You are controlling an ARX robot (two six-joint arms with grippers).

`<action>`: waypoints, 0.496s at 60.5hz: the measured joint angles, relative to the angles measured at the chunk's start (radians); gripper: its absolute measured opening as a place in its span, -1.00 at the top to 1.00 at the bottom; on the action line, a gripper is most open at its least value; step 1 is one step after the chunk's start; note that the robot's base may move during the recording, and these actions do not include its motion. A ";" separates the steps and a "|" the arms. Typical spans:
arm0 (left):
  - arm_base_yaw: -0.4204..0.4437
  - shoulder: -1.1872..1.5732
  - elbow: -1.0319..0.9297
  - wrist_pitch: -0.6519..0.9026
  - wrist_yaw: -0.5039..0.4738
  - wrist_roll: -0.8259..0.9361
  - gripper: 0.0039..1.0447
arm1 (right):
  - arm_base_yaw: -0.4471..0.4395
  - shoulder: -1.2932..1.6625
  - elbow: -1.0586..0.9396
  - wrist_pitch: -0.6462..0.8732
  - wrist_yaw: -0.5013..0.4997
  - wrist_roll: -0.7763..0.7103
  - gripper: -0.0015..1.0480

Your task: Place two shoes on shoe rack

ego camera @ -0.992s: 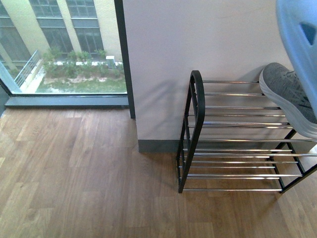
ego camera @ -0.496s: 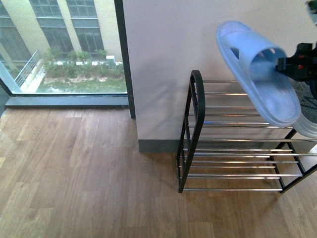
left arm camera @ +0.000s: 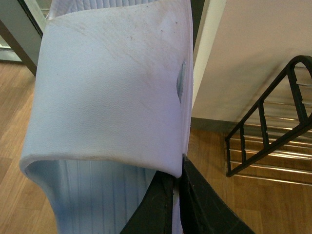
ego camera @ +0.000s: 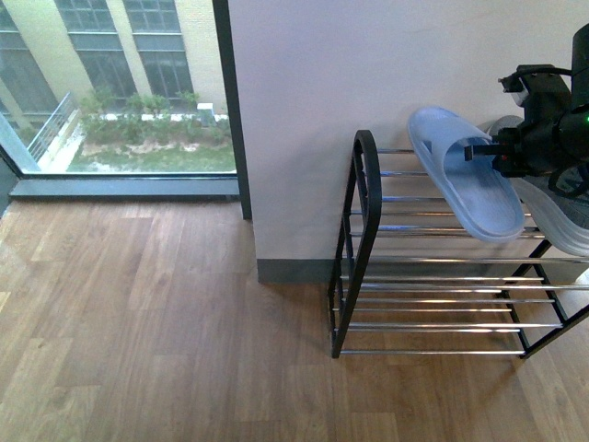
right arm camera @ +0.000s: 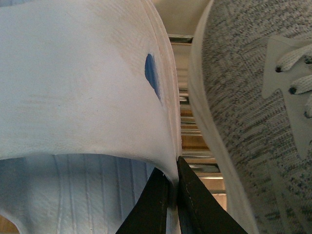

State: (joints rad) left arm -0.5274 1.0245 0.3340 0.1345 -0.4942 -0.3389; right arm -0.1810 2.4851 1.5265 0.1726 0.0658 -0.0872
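My right gripper (ego camera: 483,150) is shut on the strap edge of a light blue slipper (ego camera: 465,180), which hangs tilted just over the top tier of the black shoe rack (ego camera: 366,212). Close behind it, a grey knit sneaker (ego camera: 563,210) with a white sole lies on that tier. In the right wrist view, the gripper (right arm camera: 174,165) pinches the slipper (right arm camera: 83,83) with the sneaker (right arm camera: 243,107) right beside it. My left gripper (left arm camera: 179,168) is shut on a second light blue slipper (left arm camera: 112,87), off to the side of the rack (left arm camera: 265,141); that arm is outside the front view.
The rack stands against a white wall (ego camera: 368,74) on a wood floor (ego camera: 166,331). A floor-level window (ego camera: 120,92) lies to the left. Chrome bars (ego camera: 433,304) of the lower tiers show below the slipper.
The right arm's slipper came in from the upper right edge, swung left above the rack, then dropped lower toward the top tier. It now covers part of the sneaker.
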 joint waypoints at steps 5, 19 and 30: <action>0.000 0.000 0.000 0.000 0.000 0.000 0.97 | -0.006 0.028 0.028 -0.013 0.027 0.008 0.97; 0.000 0.000 0.000 0.000 0.000 0.000 0.97 | -0.012 0.080 0.095 -0.039 0.069 0.029 0.97; 0.000 0.000 0.000 0.000 0.000 0.000 0.97 | -0.016 0.093 0.127 -0.042 0.096 0.037 0.97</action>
State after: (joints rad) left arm -0.5274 1.0245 0.3340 0.1345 -0.4942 -0.3389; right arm -0.1970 2.5786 1.6531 0.1303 0.1619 -0.0505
